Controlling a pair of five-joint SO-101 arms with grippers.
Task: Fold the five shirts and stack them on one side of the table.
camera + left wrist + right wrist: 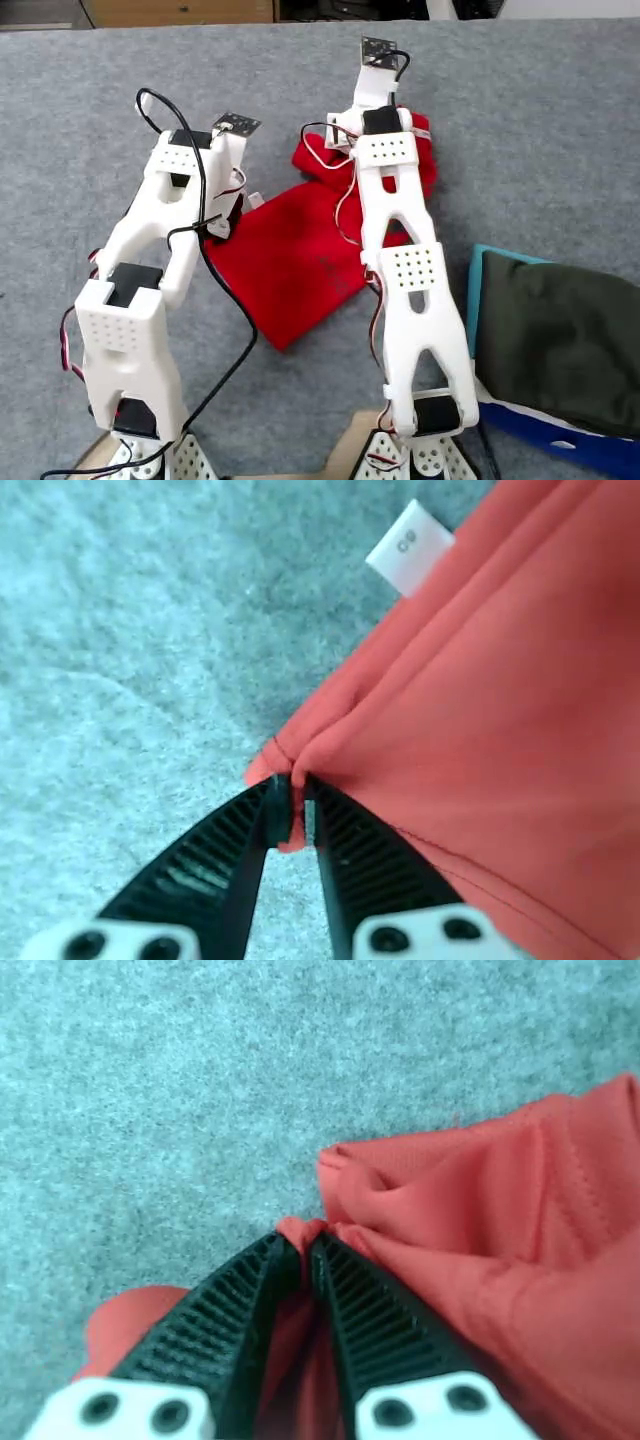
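A red shirt [290, 260] lies partly folded on the grey carpeted table between the two arms. My left gripper [295, 805] is shut on a corner of the red shirt [480, 700], near its white label [408, 548]. My right gripper [305, 1250] is shut on a bunched edge of the red shirt [480, 1230] at the far side. In the high view the left arm [165, 230] holds the shirt's left edge and the right arm [395, 200] lies over its far right part. Folded shirts [560, 340] lie stacked at the right: dark green on top, teal and blue beneath.
Open grey table surface [540, 130] stretches far and to both sides. A black cable [215, 280] loops from the left arm over the shirt's near-left edge. Wooden furniture [180, 10] stands beyond the table's far edge.
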